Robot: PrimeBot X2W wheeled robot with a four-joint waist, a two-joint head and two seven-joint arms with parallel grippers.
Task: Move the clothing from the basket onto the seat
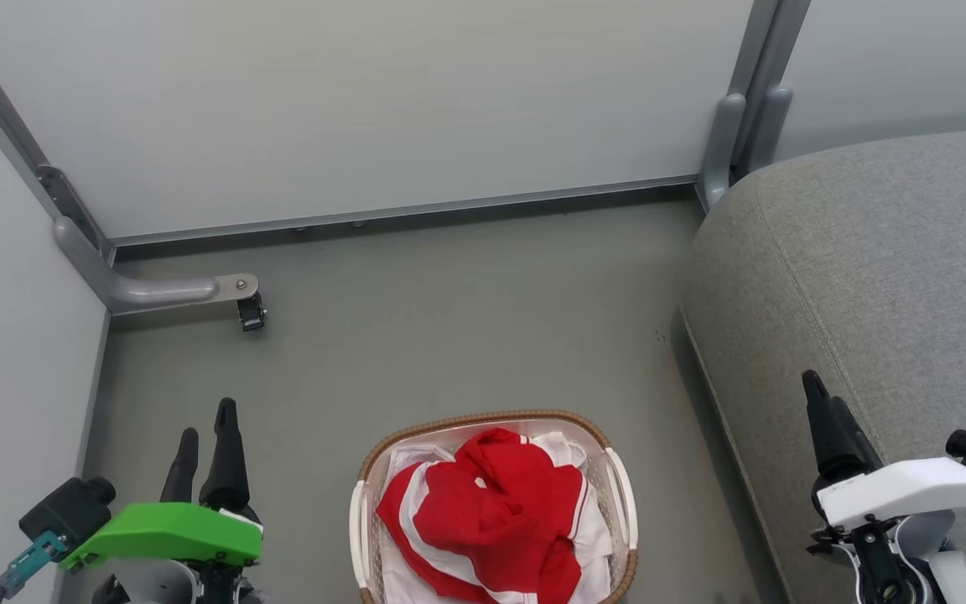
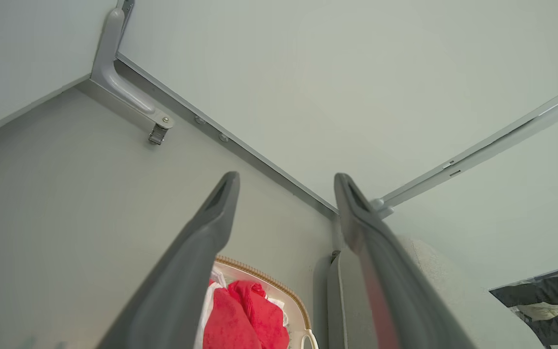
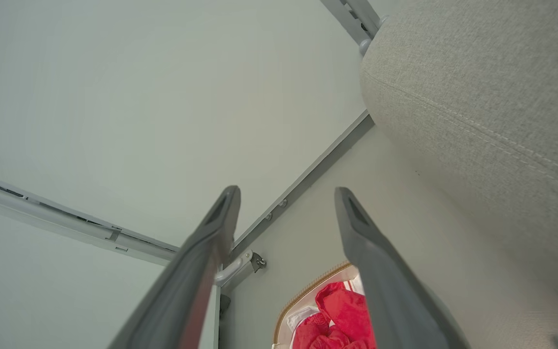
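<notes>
One heap of clothing (image 1: pixel 500 503) fills the basket (image 1: pixel 483 414).

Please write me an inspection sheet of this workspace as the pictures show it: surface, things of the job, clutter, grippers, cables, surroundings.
Surface: grey floor; the basket stands on it.
Job's things: red clothing lies heaped in the basket, over white fabric; the seat is on the robot's right, apart from the basket.
Clutter: nothing seen.
Grippers: left gripper open, holding nothing; right gripper open, holding nothing; both are away from the clothing.
Cables: teal plug with a thin lead at the left wrist camera.
Surroundings: pale panels in a grey frame, with a castor foot.
</notes>
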